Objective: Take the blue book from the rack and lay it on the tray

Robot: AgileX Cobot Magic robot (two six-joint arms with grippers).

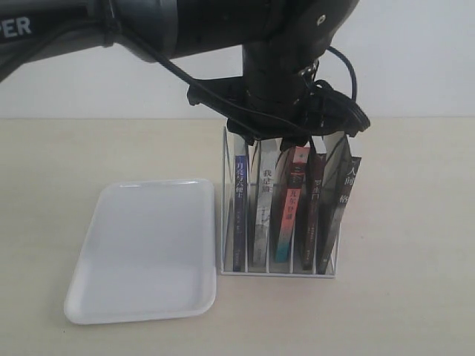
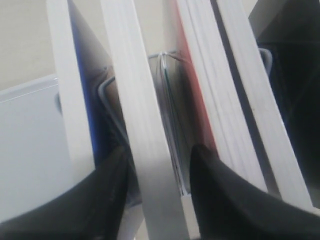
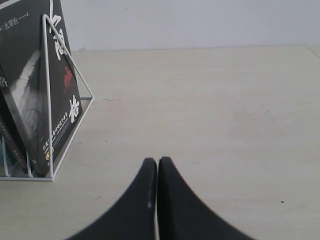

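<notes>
The blue book (image 1: 239, 208) stands upright in the leftmost slot of the white wire rack (image 1: 278, 273), spine toward the exterior camera. Left of the rack lies the white tray (image 1: 145, 248), with nothing on it. My left arm's wrist (image 1: 278, 96) hangs over the rack and hides its fingers there. In the left wrist view my left gripper (image 2: 160, 150) is open, its jaws either side of the white page edge of the neighbouring book (image 2: 145, 125). One finger (image 2: 107, 195) sits beside the blue cover (image 2: 90, 132). My right gripper (image 3: 158, 161) is shut over bare table.
Further books fill the rack: a white-grey spine (image 1: 265, 211), a red-teal one (image 1: 289, 211), a dark one (image 1: 312, 215) and a black leaning one (image 1: 340, 208). The black book (image 3: 60, 95) and the rack's end wire (image 3: 80, 85) show in the right wrist view.
</notes>
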